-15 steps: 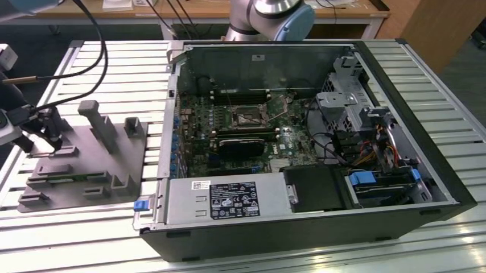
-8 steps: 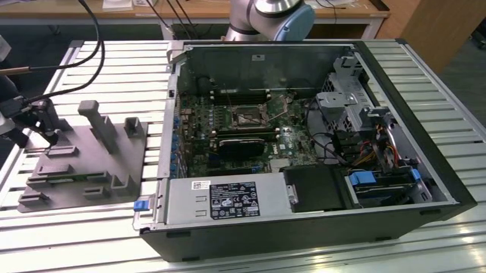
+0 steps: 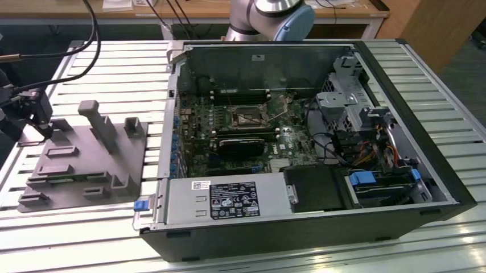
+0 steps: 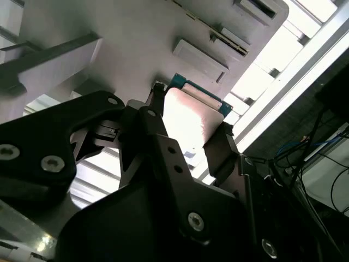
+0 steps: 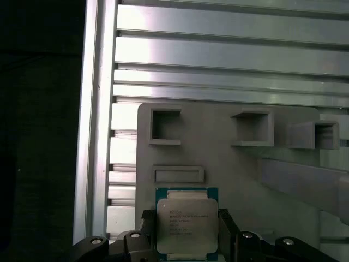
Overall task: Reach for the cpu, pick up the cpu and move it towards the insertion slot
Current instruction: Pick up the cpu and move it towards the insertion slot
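In both wrist views the cpu, a small square chip with a silvery top and a green edge, sits between my gripper's dark fingers, which press on two opposite sides of it. In the second wrist view the cpu is in the gripper close over the grey tray; whether it still touches the tray I cannot tell. In the exterior view the gripper hangs over the tray's far corner on the exterior view's left. The insertion slot lies inside the open computer case, far from the gripper.
The tray carries upright posts and raised pockets. The open computer case with its silvery power supply stands on the exterior view's right. Everything rests on a slatted metal table. Cables trail to the arm.
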`<state>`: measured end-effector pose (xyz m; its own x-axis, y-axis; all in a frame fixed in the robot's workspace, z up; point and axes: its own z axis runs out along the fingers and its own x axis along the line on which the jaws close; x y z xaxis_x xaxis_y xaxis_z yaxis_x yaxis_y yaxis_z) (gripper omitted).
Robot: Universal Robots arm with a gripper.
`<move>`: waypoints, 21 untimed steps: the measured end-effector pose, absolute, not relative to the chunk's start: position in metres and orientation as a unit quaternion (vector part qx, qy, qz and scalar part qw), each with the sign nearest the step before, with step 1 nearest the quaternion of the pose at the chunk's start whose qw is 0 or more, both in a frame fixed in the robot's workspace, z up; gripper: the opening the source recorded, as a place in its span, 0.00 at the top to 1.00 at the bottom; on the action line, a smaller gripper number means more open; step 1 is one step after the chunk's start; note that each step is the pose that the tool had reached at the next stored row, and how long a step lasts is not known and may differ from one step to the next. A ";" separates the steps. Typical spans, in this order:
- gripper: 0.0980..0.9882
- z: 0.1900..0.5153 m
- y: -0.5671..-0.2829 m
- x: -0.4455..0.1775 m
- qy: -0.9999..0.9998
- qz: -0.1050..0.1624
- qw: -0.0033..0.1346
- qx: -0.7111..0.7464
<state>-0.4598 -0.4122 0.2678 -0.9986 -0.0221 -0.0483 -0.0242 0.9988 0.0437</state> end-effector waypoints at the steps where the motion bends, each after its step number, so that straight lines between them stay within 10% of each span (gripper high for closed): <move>1: 0.50 0.270 -0.412 -0.460 0.999 0.022 0.024 -0.012; 21: 0.50 0.318 -0.412 -0.460 0.999 0.022 0.030 -0.012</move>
<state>-0.4598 -0.4117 0.3178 -0.9979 -0.0220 -0.0608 -0.0247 0.9988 0.0433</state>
